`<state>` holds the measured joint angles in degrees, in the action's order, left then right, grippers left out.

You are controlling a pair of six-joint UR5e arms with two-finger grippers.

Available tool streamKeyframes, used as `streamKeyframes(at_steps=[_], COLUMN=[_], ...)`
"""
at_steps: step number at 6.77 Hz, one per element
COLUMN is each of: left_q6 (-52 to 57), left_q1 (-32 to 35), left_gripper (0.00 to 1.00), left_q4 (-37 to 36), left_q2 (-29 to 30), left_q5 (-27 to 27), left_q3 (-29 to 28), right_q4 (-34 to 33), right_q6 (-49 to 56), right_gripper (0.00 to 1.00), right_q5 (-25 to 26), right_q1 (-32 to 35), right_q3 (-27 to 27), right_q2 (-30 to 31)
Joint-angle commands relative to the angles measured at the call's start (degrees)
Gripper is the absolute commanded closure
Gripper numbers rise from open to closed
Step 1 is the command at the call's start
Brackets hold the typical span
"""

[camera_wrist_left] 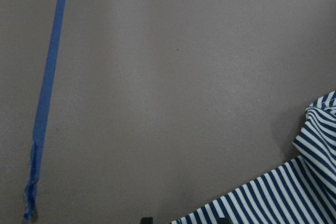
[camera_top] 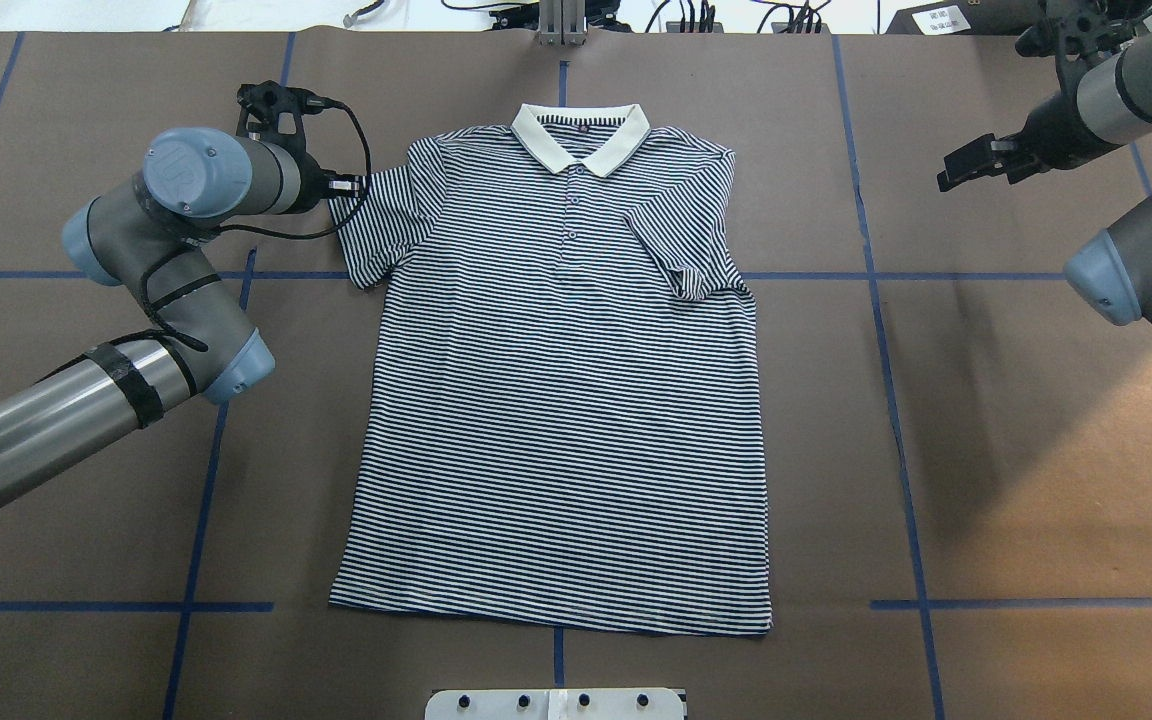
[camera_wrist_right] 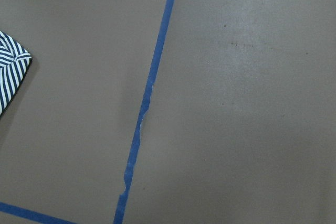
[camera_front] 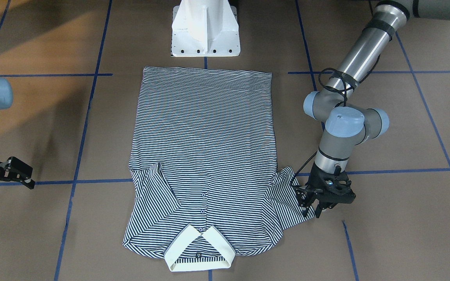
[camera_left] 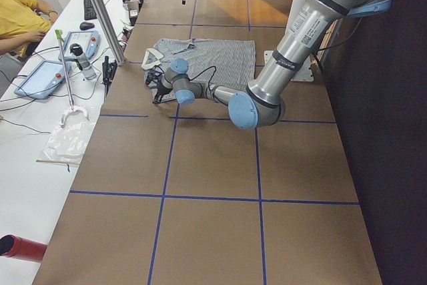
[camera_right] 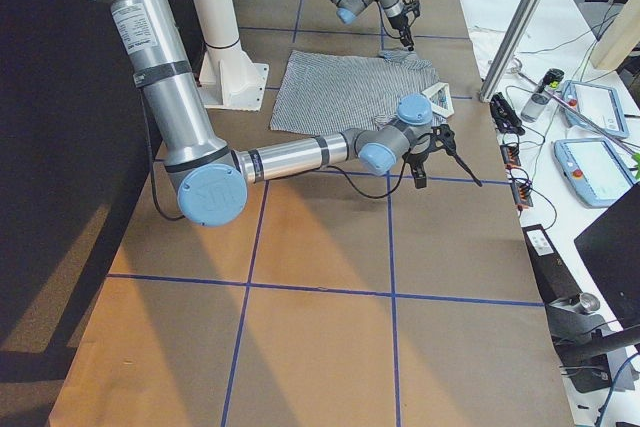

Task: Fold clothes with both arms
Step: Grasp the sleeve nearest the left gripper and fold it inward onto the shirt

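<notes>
The striped polo shirt [camera_top: 566,400] lies flat, face up, with its cream collar [camera_top: 581,135] at the far edge from the robot. The sleeve on the robot's right [camera_top: 686,265] is folded in over the chest. The other sleeve [camera_front: 287,195] lies spread out. My left gripper [camera_front: 311,208] is low at that sleeve's outer edge, open, its fingertips on either side of the striped hem [camera_wrist_left: 283,192]. My right gripper [camera_front: 12,189] hangs open above bare table, well clear of the shirt, and nothing is in it. A striped corner [camera_wrist_right: 10,66] shows in the right wrist view.
The white pedestal base [camera_front: 205,29] stands just beyond the shirt's hem. Blue tape lines [camera_top: 886,350] cross the brown table. A side bench carries tablets [camera_left: 47,78] and cables, and a person in yellow [camera_left: 20,18] sits there. A red cylinder [camera_left: 23,248] lies near the bench's end.
</notes>
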<state>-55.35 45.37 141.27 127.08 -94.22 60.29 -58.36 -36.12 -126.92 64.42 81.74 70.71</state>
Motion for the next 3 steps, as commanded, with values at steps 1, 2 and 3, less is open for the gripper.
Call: streamKeyframes(at_steps=[1, 2, 3], left_q6=[0.0, -0.1, -0.1], left_q1=[-0.2, -0.2, -0.2], left_gripper=[0.91, 1.00, 1.00], left_q4=[1.3, 1.4, 1.4], left_q2=[-0.3, -0.1, 0.0], left_q5=[0.3, 0.3, 0.2], left_q3=[0.0, 0.3, 0.6], right_q4=[0.1, 0.0, 0.0], right_q6=[0.0, 0.0, 0.0], right_gripper=[0.00, 0.00, 0.00], right_q5=[0.0, 0.0, 0.0], right_q1=[-0.1, 0.0, 0.0], right_q3=[0.0, 0.0, 0.0], right_q2=[0.1, 0.1, 0.1])
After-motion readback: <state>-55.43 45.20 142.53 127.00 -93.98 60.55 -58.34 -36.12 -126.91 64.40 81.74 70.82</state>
